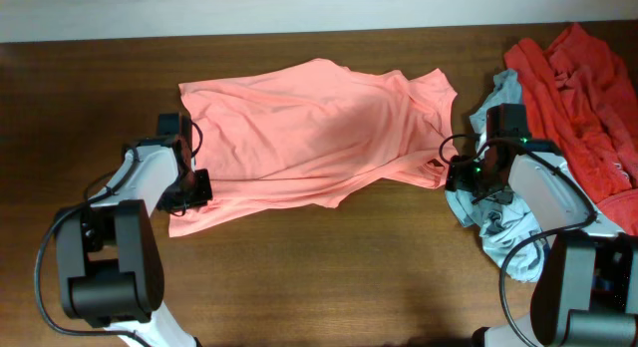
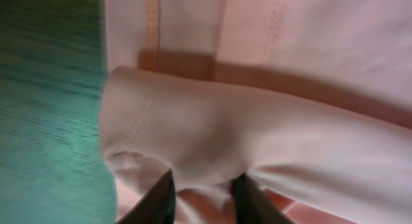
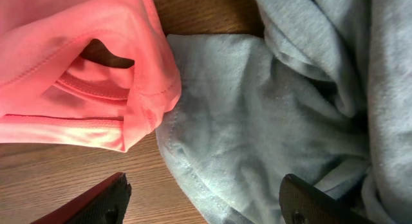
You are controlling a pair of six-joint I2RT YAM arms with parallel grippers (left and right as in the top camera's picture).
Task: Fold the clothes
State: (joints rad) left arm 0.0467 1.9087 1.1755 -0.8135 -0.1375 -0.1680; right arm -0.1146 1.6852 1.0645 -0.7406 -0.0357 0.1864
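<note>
the salmon-pink shirt [image 1: 309, 128] lies spread across the table [image 1: 329, 277], toward its far edge. the left gripper [image 2: 204, 180] is slightly open at its left hem. the right gripper [image 3: 205, 183] gapes wide over the grey-blue garment [image 3: 257, 108] near the right edge.

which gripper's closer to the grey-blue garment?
Right. The right gripper hangs open directly over the grey-blue garment. The left gripper is across the table, partly open at the pink shirt's far end.

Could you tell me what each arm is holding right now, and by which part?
The left fingers are parted at a folded edge of the pink shirt near one corner, holding nothing yet; the right fingers are open, also holding nothing.
</note>
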